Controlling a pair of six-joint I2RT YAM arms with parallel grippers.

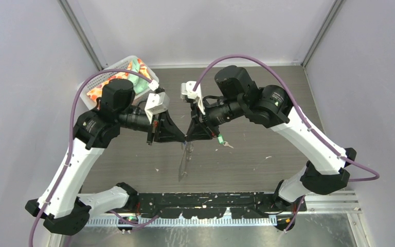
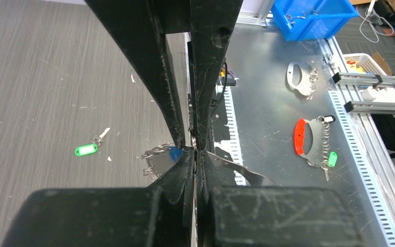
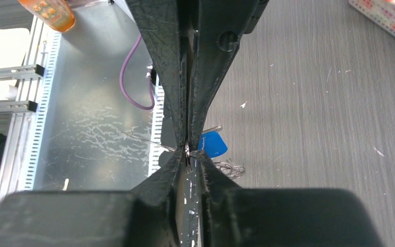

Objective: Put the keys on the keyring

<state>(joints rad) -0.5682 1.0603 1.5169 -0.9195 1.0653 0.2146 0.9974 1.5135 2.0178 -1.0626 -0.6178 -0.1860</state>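
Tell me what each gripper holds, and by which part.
Left gripper pinches the keyring at its top wire. Right gripper nips a small metal loop beside the blue key.

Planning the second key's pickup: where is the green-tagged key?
Top view: the green-tagged key lies loose on the table, right of centre, just beside the right gripper.

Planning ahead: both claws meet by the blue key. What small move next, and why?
Probably tighten the right claw on the thin wire at its tips: the blue key hangs beside it, and the left claw pinches the keyring.
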